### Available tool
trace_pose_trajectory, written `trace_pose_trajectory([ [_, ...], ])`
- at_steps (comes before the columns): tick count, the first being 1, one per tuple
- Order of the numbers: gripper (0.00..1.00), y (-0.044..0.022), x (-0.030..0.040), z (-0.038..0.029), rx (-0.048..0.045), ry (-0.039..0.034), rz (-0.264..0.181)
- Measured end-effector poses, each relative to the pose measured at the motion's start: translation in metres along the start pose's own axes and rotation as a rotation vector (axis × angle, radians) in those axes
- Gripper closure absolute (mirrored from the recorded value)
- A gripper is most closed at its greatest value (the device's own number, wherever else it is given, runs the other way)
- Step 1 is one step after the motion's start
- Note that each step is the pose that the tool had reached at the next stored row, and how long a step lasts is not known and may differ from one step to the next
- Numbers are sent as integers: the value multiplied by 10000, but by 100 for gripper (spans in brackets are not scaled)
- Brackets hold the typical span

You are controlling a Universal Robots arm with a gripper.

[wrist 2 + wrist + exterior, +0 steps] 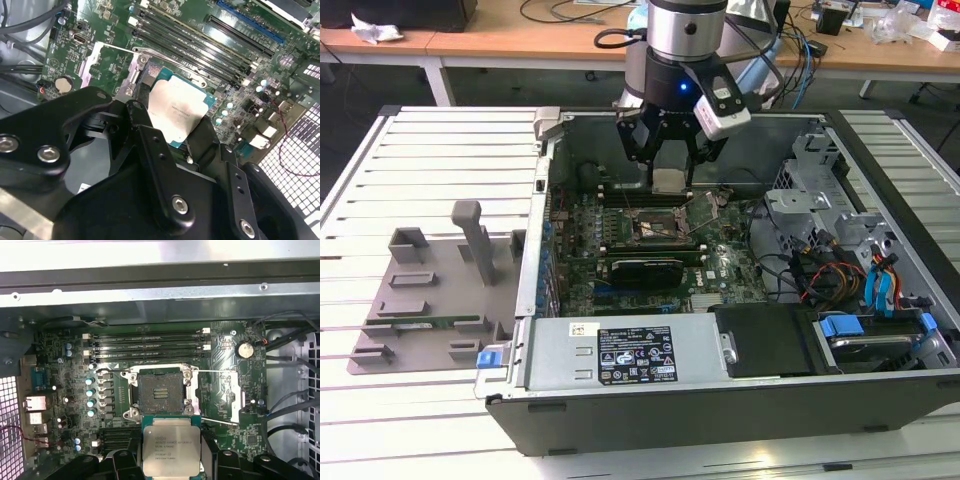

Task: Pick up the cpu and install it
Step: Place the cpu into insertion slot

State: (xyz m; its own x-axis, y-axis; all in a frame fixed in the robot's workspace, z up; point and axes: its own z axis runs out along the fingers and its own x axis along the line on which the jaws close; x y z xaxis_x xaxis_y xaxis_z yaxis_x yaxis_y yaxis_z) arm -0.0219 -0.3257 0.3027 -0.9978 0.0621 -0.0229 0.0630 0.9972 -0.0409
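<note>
- Matte black fingers (145,130), blocky and studded with round screw heads, are clenched on the cpu (177,111) at two opposite edges.
- The cpu is a flat square with a dull silver-grey metal lid, faint print and a thin green rim.
- It hangs in the gripper (668,170) above the green motherboard (75,390), close to the open black socket (159,392) but not seated.
- The socket's shiny metal frame is swung open, and a grey steel computer case (620,350) surrounds the board.

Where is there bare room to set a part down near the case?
Bare slatted table at the exterior view's left, around the grey fixture, and a strip past the case at its right. The socket is open and empty. Crowded: inside the case, with the gripper holding the cpu, and cables.
</note>
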Motion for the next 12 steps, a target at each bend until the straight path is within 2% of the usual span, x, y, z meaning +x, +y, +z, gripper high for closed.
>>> trace_pose_trajectory([
  [6,45,0,0,1,4,8,170],
  [12,45,0,0,2,31,32,804],
])
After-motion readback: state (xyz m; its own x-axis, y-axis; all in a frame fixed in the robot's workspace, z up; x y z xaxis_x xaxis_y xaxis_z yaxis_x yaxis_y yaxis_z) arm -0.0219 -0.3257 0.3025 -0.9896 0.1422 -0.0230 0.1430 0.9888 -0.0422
